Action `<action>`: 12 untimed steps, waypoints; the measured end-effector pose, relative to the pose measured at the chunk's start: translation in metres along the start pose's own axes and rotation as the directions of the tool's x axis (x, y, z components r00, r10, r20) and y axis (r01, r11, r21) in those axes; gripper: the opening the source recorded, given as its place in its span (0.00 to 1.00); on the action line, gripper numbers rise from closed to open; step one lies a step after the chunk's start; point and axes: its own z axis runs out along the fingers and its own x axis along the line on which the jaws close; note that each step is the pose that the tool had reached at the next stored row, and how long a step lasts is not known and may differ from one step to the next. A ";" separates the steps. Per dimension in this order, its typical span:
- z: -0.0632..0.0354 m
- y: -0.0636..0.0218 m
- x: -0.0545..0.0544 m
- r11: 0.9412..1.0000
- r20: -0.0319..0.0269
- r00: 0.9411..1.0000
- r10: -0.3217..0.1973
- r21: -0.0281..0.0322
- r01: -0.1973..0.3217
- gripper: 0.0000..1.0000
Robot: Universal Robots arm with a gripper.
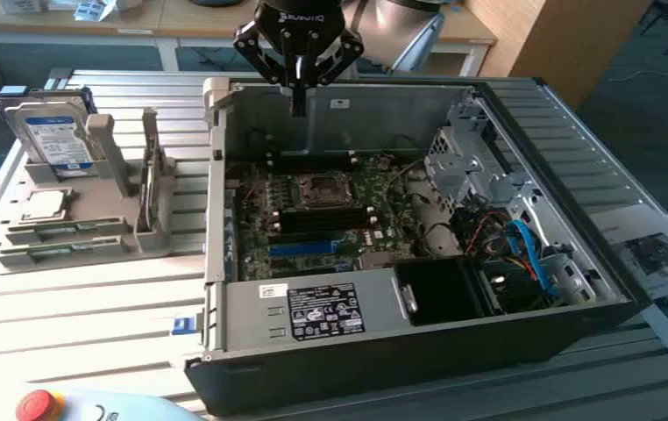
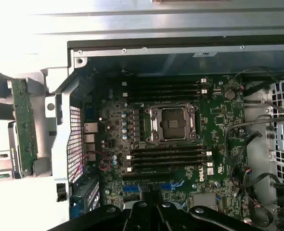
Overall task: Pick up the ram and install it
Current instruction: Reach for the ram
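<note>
Exterior view: closed end effector (image 1: 298,103) above computer case (image 1: 346,367)

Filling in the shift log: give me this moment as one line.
gripper: shut, nothing held | position: above open case | ram: in holder outside case

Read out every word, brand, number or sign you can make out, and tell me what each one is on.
"DELL": white letters on the motherboard.
"ROBOTIQ": on the body of the tool.
Too small to read: the black label on the computer case, the sticker on the hard drive, and the printed sheets beside the case.
</note>
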 end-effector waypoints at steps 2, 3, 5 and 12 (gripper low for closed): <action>0.0000 0.0000 0.000 1.000 0.000 1.000 0.000 0.000 0.000 0.11; 0.0000 0.0000 0.000 1.000 0.000 1.000 0.000 0.000 0.000 0.11; 0.0001 0.0000 0.000 1.000 0.000 1.000 0.000 0.000 0.000 0.11; -0.0001 -0.0003 0.004 1.000 0.000 1.000 0.000 0.000 0.000 0.11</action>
